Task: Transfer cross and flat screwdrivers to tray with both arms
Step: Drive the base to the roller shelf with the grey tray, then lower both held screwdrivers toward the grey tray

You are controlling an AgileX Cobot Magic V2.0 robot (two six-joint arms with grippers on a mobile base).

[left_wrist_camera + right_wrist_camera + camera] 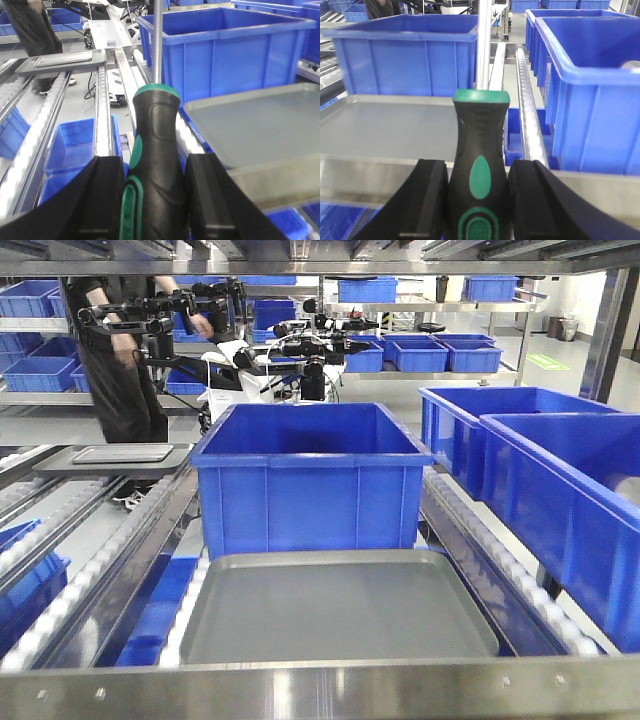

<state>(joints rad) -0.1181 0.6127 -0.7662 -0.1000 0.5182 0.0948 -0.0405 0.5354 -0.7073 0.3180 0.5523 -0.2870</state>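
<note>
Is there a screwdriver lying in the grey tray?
No, the tray shows only bare grey metal in the front view.

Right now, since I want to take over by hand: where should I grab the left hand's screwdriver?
Probably the screwdriver handle's green-collared top, coming from the shaft side: the left hand clamps the lower handle on both sides, leaving that end free.
</note>
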